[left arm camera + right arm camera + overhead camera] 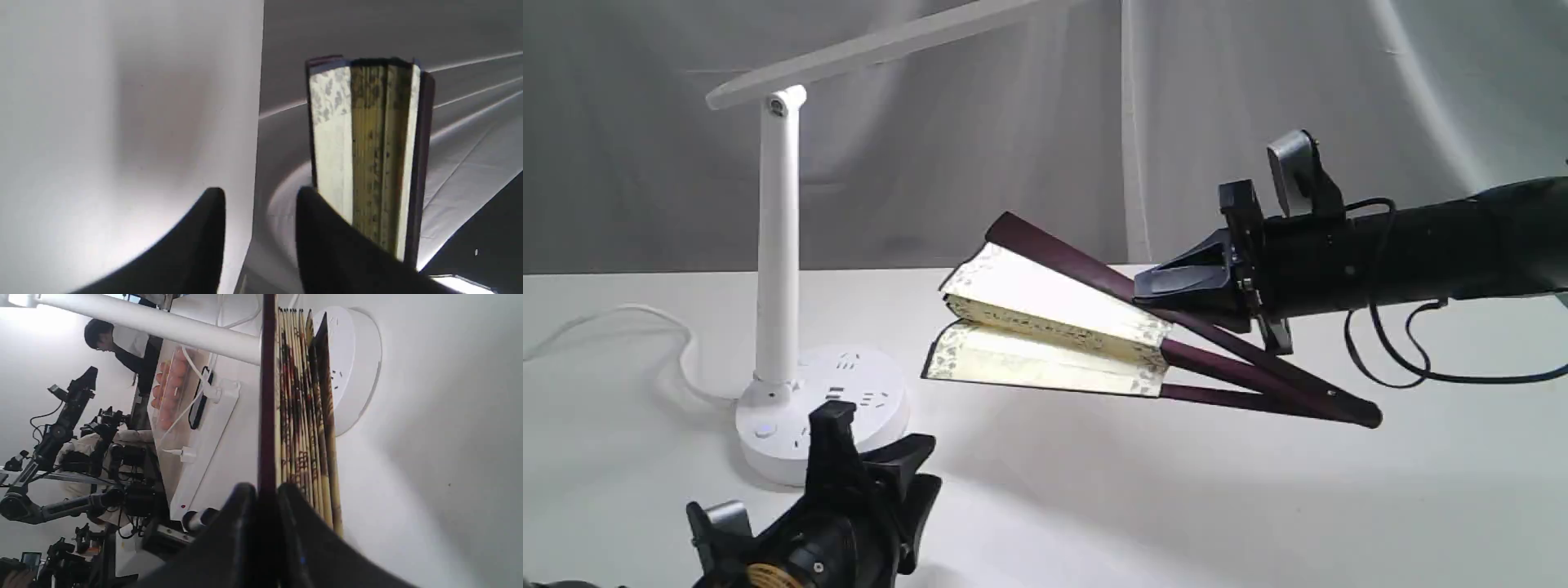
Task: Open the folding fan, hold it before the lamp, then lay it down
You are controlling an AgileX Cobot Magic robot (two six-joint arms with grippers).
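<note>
The folding fan (1045, 298) hangs in the air above the white table, partly spread, its cream leaf edged with a grey floral border. My right gripper (1147, 287) is shut on its upper maroon guard (268, 396), and the other ribs sag below toward the pivot (1364, 415). The lamp (778, 237) stands at the left on its round base (866, 384), with its flat head bar (874, 49) reaching over the fan's far end. My left gripper (911, 482) sits low near the lamp base, open and empty. The left wrist view shows the fan (367, 155) edge-on beyond that gripper (259, 228).
The lamp's white cord (621, 318) curls on the table at the far left. A black cable (1388, 351) loops under my right arm. Grey curtain backs the scene. The right wrist view shows a white power strip (204, 449) and other robot arms (53, 433) past the table.
</note>
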